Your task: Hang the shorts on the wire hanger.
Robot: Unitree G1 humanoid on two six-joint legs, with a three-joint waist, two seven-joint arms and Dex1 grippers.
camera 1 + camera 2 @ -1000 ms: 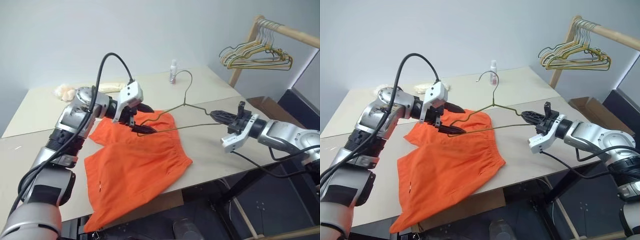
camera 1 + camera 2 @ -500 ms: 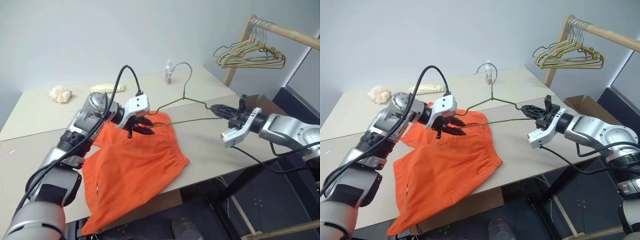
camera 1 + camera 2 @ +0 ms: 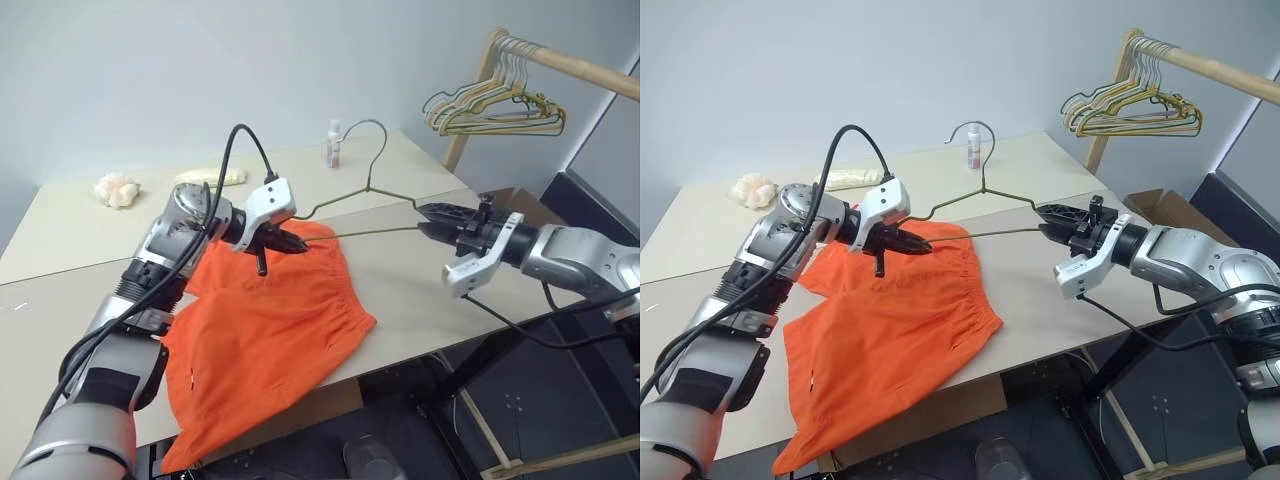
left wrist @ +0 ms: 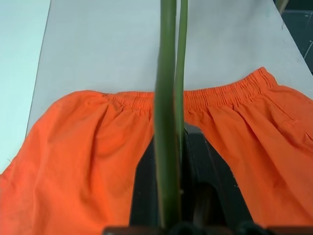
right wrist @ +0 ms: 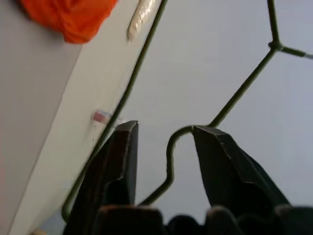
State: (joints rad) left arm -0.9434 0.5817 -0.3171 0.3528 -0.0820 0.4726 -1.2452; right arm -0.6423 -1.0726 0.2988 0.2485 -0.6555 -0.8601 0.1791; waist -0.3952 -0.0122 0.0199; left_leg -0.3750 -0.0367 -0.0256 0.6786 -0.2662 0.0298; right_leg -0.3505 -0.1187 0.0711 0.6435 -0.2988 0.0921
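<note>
Pinching wire hanger, left hand.

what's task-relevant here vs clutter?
Job: shorts, wire hanger, left end effector shut on hanger's end, right end effector open around the other end.

Lying about: small bottle, pale lump, hanger bunch on the rail, cardboard box.

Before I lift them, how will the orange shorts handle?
Probably floppy: the shorts lie rumpled, one leg drooping over the table edge. The gathered waistband looks stretchy, so it may bunch on the wire hanger. They look light.
</note>
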